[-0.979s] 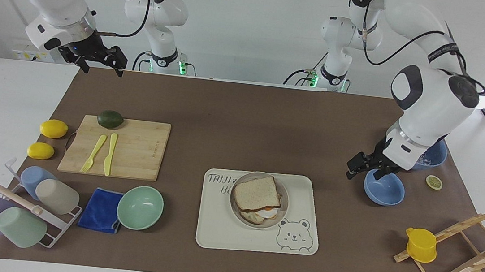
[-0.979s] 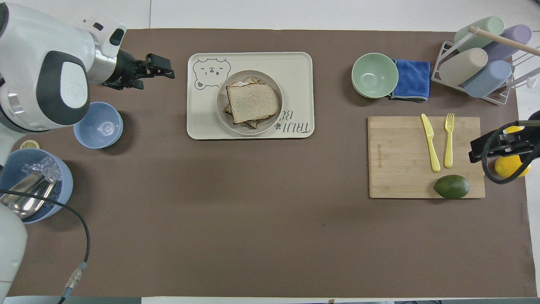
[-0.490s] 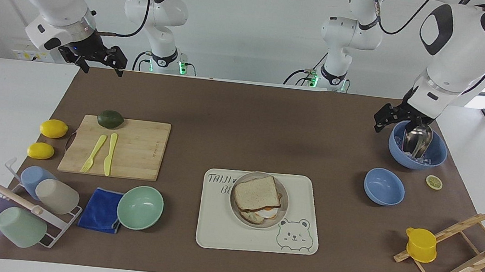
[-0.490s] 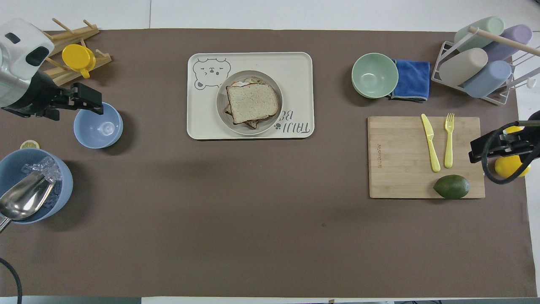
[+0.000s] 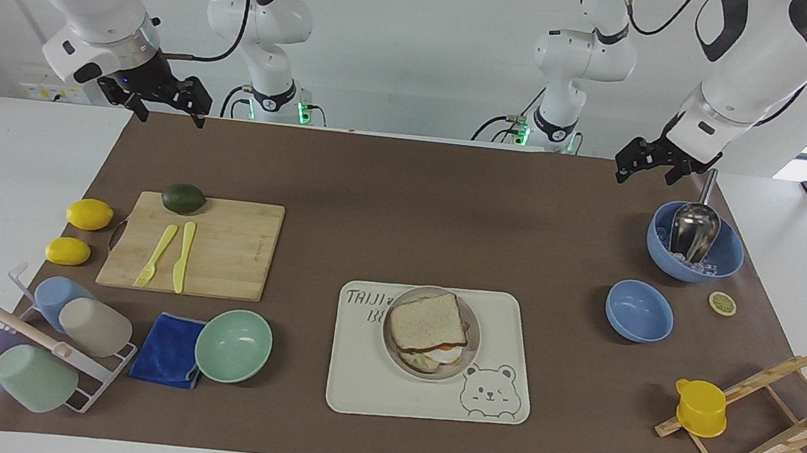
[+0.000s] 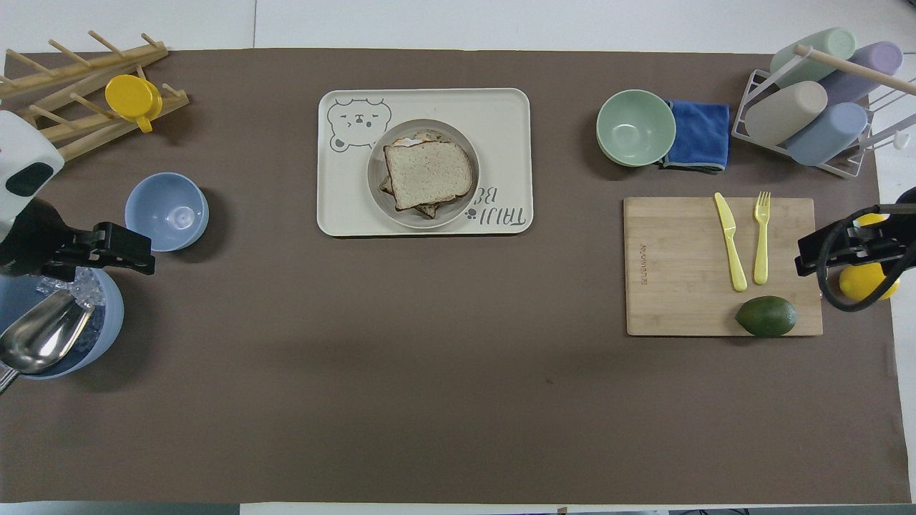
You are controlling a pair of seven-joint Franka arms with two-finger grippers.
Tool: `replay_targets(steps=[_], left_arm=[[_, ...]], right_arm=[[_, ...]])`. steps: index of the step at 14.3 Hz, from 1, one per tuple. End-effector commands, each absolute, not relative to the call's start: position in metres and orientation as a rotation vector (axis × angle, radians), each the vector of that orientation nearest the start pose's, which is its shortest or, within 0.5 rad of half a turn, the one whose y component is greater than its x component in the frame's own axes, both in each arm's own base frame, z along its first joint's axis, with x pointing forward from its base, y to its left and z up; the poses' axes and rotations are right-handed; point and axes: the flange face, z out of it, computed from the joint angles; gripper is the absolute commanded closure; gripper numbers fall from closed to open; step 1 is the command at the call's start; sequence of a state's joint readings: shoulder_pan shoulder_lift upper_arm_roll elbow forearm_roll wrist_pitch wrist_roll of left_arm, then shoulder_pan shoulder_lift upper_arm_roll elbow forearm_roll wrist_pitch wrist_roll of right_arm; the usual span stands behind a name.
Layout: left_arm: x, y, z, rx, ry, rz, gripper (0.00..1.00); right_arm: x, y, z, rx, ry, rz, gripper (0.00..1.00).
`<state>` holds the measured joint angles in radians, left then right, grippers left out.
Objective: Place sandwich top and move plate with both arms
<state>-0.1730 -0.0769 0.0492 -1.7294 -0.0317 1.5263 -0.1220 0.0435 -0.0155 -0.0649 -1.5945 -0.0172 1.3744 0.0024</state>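
Bread top (image 5: 428, 322) already sits on the plate (image 5: 467, 353), midway between my two grippers, left (image 5: 646, 166) and right (image 5: 162, 100), both raised toward the robots' edge, fingers wide and empty.

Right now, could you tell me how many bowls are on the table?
3. A mint-green bowl sits beside the blue cloth. A small blue bowl and a larger blue bowl with ice and a scoop stand toward the left arm's end. None seems hidden.

avocado (image 5: 184, 198) on cutting board (image 5: 219, 267); scoop (image 5: 694, 228) in, probably, ice.
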Motion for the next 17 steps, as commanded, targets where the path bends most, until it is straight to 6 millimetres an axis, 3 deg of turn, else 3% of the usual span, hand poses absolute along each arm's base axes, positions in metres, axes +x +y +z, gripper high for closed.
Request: replay_targets(steps=[1, 3, 4, 6, 17], left_arm=[[0.520, -0.064, 0.590, -3.153, 0.030, 0.056, 0.00], [0.527, -0.060, 0.603, -3.151, 0.021, 0.053, 0.00], [0.523, -0.053, 0.600, -3.145, 0.019, 0.121, 0.00], [0.518, -0.058, 0.597, -3.141, 0.084, 0.175, 0.00], [0.522, -0.055, 0.602, -3.148, 0.089, 0.120, 0.00]], right_arm=[[0.523, -0.016, 0.609, -3.116, 0.023, 0.307, 0.00], [0.523, -0.017, 0.608, -3.115, 0.023, 0.309, 0.00], [0.523, -0.017, 0.608, -3.115, 0.023, 0.309, 0.00], [0.523, -0.018, 0.609, -3.115, 0.025, 0.307, 0.00], [0.523, -0.017, 0.608, -3.115, 0.023, 0.309, 0.00]])
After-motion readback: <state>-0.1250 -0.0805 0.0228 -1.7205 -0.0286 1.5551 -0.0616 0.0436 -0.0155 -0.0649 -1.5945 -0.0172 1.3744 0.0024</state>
